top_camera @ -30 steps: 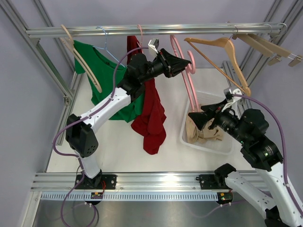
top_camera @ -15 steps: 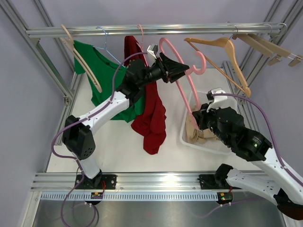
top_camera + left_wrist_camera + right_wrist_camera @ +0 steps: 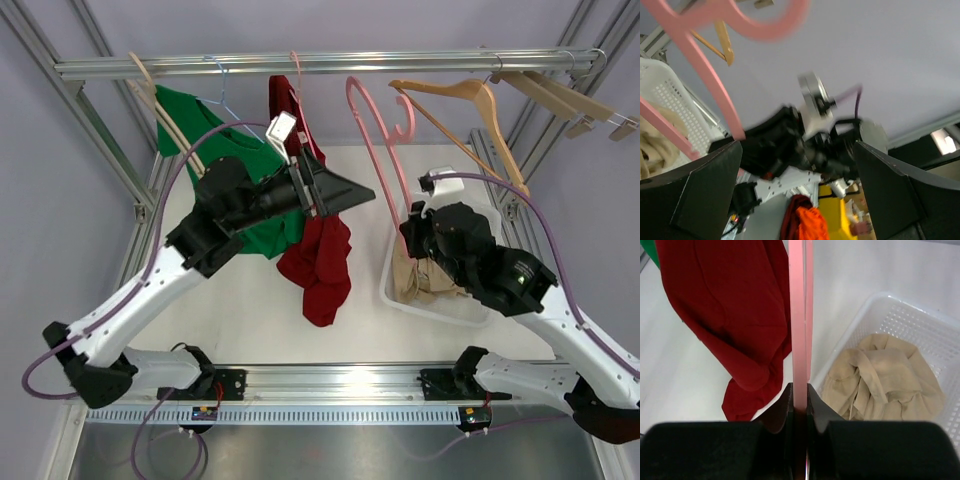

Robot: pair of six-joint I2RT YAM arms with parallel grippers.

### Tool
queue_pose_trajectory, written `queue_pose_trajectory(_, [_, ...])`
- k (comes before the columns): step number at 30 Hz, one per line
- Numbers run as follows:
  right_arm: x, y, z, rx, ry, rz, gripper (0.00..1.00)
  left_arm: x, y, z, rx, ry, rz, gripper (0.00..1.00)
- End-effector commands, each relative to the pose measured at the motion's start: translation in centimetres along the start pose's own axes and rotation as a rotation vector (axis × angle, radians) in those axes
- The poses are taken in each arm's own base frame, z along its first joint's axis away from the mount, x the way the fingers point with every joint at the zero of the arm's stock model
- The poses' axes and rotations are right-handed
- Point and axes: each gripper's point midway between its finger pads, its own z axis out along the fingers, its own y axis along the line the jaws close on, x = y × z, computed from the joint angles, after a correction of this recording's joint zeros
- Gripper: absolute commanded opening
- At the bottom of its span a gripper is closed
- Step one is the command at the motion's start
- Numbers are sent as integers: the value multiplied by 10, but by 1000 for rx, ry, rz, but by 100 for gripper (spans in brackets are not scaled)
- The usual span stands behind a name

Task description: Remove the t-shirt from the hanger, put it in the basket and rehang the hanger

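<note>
A: Big stuff first?

B: White table (image 3: 250, 300), metal rail (image 3: 200, 67) across the back. Green tee (image 3: 215, 140) on a light-blue hanger at far L of the rail. Red tee (image 3: 320, 260) hangs next to it, hem low toward the table.

A: Task tee?

B: Beige garment (image 3: 425, 280), crumpled inside the white basket (image 3: 440, 308) on the R side of the table. It's off the hanger.

A: And the hanger?

B: Pink hanger (image 3: 370, 135) is bare, hook clear of the rail, standing steeply btw red tee & basket. Bare wooden hangers (image 3: 455, 95) on the rail further R.

A: Grippers?

B: R gripper (image 3: 799, 395) is pinched tight on the pink hanger's straight bar, at its low end by the basket. L gripper (image 3: 345, 190) is spread wide w/ nothing btw its fingers. It's in front of the red tee, pointing at the pink hanger, close beside it.
</note>
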Motion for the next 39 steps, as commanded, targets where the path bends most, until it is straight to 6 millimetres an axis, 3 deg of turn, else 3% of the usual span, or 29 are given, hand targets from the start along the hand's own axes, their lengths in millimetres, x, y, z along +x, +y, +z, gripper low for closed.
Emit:
queue_pose_trajectory(1, [-43, 6, -2, -5, -86, 4, 0, 20, -8, -35, -75, 4, 244, 99])
queue_pose_trajectory(2, [-47, 7, 1, -3, -89, -1, 0, 24, -9, -41, -101, -16, 281, 99])
queue_pose_trajectory(3, [-52, 8, 8, 1, -83, -1, 0, 35, 8, -51, -166, 8, 345, 99])
queue_pose_trajectory(4, [-55, 5, 14, -2, -76, 10, 0, 34, 0, -69, -176, -22, 384, 99])
queue_pose_trajectory(5, [-58, 4, 19, -6, -73, 10, 0, 34, 6, -79, -230, -57, 416, 99])
queue_pose_trajectory(6, [-63, 5, 25, -17, -68, 16, 0, 46, 29, -89, -299, -23, 456, 99])
queue_pose_trajectory(7, [-68, -4, 30, 10, -73, 24, 0, 49, 24, -107, -301, -44, 481, 99])
queue_pose_trajectory(8, [-68, -6, 38, 16, -61, 16, 0, 46, 35, -116, -359, -69, 500, 99])
queue_pose_trajectory(9, [-75, -6, 38, 14, -72, 21, 0, 59, 56, -127, -413, -23, 527, 99])
queue_pose_trajectory(10, [-78, -10, 41, 14, -70, 27, 0, 63, 56, -139, -410, -20, 538, 99])
queue_pose_trajectory(12, [-83, -10, 50, 7, -60, 20, 0, 86, 82, -153, -449, 67, 553, 99])
queue_pose_trajectory(13, [-86, -10, 52, 10, -60, 17, 0, 92, 82, -161, -429, 84, 558, 99])
queue_pose_trajectory(16, [-94, -13, 65, 35, -60, 0, 0, 111, 111, -180, -494, 140, 561, 99])
queue_pose_trajectory(17, [-96, -15, 71, 47, -55, -1, 0, 112, 112, -189, -493, 128, 560, 99])
queue_pose_trajectory(19, [-98, -15, 77, 43, -52, 2, 0, 121, 126, -198, -511, 135, 555, 99])
queue_pose_trajectory(22, [-94, -19, 90, 54, -29, 10, 0, 120, 131, -209, -518, 96, 558, 99])
queue_pose_trajectory(26, [-75, -24, 109, 82, 10, 14, 0, 124, 155, -217, -580, 94, 588, 99])
queue_pose_trajectory(29, [-66, -29, 116, 103, 28, 14, 0, 128, 158, -217, -581, 116, 590, 99])
queue_pose_trajectory(33, [-66, -31, 114, 102, 12, 24, 0, 130, 157, -217, -574, 122, 588, 99])
queue_pose_trajectory(35, [-68, -32, 103, 100, -7, 37, 1, 128, 157, -218, -577, 111, 591, 99])
queue_pose_trajectory(36, [-69, -32, 100, 96, -19, 43, 3, 127, 157, -218, -576, 108, 592, 99])
queue_pose_trajectory(39, [-78, -34, 81, 90, -62, 55, 26, 122, 154, -220, -579, 83, 595, 99])
